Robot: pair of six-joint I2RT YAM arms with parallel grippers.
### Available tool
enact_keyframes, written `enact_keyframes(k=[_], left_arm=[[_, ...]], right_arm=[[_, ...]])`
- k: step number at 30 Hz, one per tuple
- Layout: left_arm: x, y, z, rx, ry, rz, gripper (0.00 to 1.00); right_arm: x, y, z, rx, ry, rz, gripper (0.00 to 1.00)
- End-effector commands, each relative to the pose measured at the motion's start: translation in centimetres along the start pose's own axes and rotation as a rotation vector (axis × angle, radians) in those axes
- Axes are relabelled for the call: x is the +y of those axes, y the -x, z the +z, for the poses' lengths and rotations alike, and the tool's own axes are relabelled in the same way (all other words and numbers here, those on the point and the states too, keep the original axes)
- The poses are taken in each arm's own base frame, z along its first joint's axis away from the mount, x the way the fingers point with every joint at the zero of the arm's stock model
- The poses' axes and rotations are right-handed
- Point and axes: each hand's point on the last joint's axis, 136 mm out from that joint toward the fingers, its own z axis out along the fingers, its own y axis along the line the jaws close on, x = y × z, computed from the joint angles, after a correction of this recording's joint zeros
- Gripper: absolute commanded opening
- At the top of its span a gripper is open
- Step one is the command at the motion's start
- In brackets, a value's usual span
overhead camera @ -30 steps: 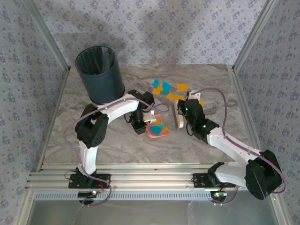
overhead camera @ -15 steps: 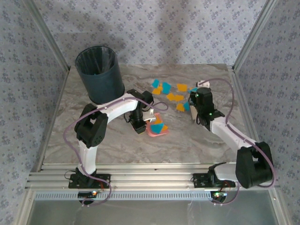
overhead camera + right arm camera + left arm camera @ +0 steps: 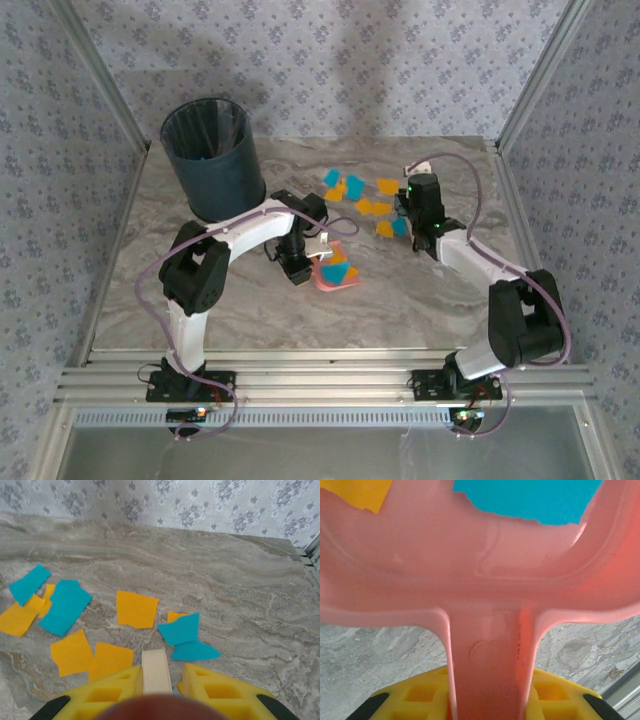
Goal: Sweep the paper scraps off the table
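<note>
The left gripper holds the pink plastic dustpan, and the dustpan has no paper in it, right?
Not quite. The left gripper does hold the pink plastic dustpan, but the pan is not empty: teal and orange paper scraps lie in it, as the top external view shows.

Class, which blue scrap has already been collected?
The blue scrap in the pink dustpan, beside an orange one; the other blue scraps lie loose on the table by the right gripper.

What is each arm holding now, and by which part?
Left jaws: the pink dustpan, by its handle. Right jaws: a pale flat strip, pinched by its two sides.
</note>
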Motion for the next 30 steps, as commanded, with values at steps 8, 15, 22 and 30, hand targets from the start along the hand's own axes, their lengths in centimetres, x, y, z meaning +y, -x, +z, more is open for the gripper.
enact_keyframes(k=[8,15,22,30], left_arm=[[-0.3,0.3,-1.2,-0.027,-0.014,-0.015,0.0],[-0.1,0.2,-1.1,-0.023,-0.006,-0.012,0.0],[0.1,0.1,-0.8,-0.014,0.003,-0.02,0.0],[0.4,0.1,-0.4,-0.001,0.009,-0.035,0.0]], right_arm=[[4.4,-0.7,-1.0,0.026,0.128,-0.116,0.0],[8.3,-2.1,-3.2,0.025,0.301,-0.166,0.0],[11.0,-2.7,-5.8,0.031,0.439,-0.166,0.0],[13.4,-2.1,-8.8,0.02,0.569,-0.129,0.0]])
